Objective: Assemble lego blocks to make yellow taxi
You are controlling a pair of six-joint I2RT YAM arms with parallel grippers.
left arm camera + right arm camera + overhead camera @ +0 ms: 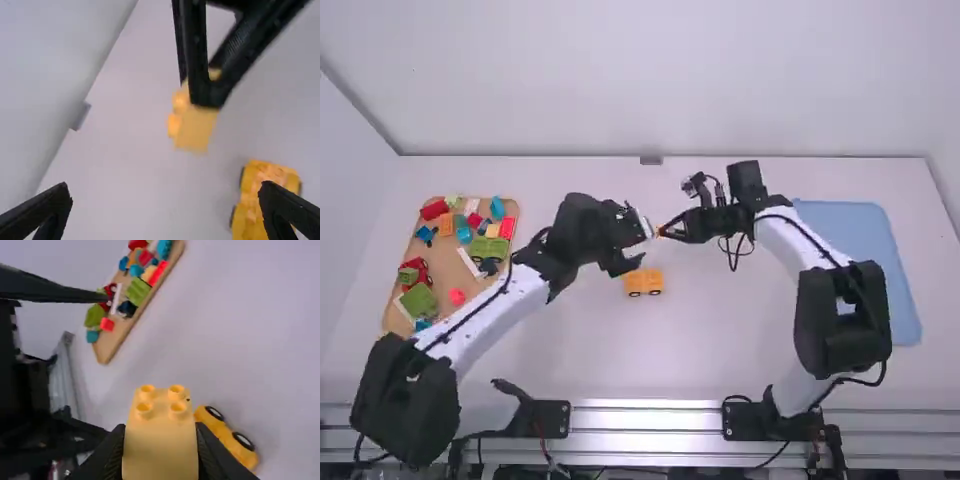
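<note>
Your right gripper is clamped on the yellow block, its 4 studs exposed; your left gripper waits nearby, 2 fingers parted. Expect light, rigid, slightly slick plastic that could twist if pinched off-centre. For any handover, take 2 opposite flat sides, clear of the studs. Brace the yellow wheeled car on the white table; it may roll.

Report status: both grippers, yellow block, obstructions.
Left gripper open, empty. Right gripper shut on yellow block. Block not yet on wheeled yellow base. Possible obstruction: left gripper, close to block.
</note>
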